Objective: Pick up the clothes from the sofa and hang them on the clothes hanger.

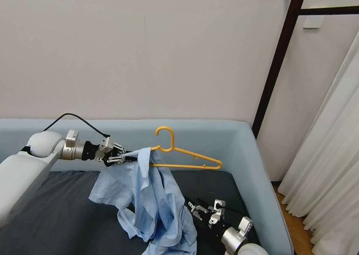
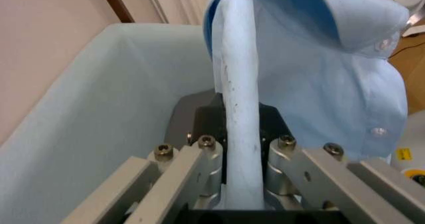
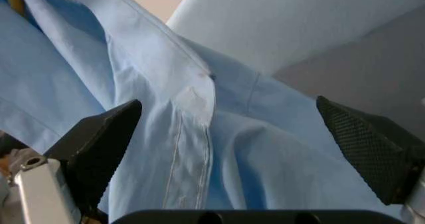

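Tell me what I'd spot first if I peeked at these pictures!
The light blue button-up shirt grabs the eye, dangling in the middle over the dark sofa seat from the left gripper, which is pinched shut on it. Its top is draped over a bright orange plastic hanger that juts out in front of the pale blue sofa back. Lower down, the right gripper sits open beside the shirt's hanging tail.

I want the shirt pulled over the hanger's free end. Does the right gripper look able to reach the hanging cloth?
Probably yes: the right gripper is open just beside the shirt, with nothing between them. The left gripper holds it up.
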Robot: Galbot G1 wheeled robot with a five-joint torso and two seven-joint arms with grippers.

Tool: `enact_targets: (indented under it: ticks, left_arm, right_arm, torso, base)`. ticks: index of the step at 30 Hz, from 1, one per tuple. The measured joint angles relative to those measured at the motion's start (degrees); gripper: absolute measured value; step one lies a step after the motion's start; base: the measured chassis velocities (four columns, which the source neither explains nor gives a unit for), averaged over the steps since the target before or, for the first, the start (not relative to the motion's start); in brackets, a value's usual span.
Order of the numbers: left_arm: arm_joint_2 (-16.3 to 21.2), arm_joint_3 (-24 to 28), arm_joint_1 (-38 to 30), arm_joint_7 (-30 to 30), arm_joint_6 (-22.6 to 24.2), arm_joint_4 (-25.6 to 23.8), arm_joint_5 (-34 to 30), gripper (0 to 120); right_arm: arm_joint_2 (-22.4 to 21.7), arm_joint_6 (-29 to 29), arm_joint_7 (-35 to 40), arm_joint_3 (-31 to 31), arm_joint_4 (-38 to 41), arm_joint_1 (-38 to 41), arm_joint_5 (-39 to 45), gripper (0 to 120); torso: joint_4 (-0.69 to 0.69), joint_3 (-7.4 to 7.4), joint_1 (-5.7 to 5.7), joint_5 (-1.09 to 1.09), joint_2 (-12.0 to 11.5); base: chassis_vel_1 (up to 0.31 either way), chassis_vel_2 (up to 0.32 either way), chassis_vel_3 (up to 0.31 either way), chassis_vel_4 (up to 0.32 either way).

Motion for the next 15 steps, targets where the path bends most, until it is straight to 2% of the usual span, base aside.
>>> enact_targets:
  ticks: [7,11,12,15]
  left_arm:
    - [-0.09,-0.05,-0.13,-0.03,-0.88,0.28,0.21,6]
    - [0.03,-0.05,-0.16,-0.04,-1.63,0.78,0.44,6]
    - [0.03,-0.05,-0.16,-0.04,-1.63,0.78,0.44,6]
    - [0.04,-0.08,-0.17,-0.04,-1.99,0.92,0.51,6]
  right_arm:
    - [3.86,-0.04,-2.54,0.78,-2.56,0.72,2.22,99]
    - [4.29,1.08,-5.45,1.26,-2.68,0.72,3.64,82]
    - [4.29,1.08,-5.45,1.26,-2.68,0.72,3.64,82]
    - [4.16,1.61,-7.66,1.29,-2.49,0.14,3.06,67]
  torso:
    - [0.0,0.0,0.0,0.0,0.0]
    - [0.01,0.0,0.0,-0.01,0.0]
    - [0.01,0.0,0.0,-0.01,0.0]
    - [0.0,0.0,0.0,0.0,0.0]
  base:
    - [0.0,0.0,0.0,0.0]
    - [0.0,0.0,0.0,0.0]
    - [0.0,0.0,0.0,0.0]
    - [0.0,0.0,0.0,0.0]
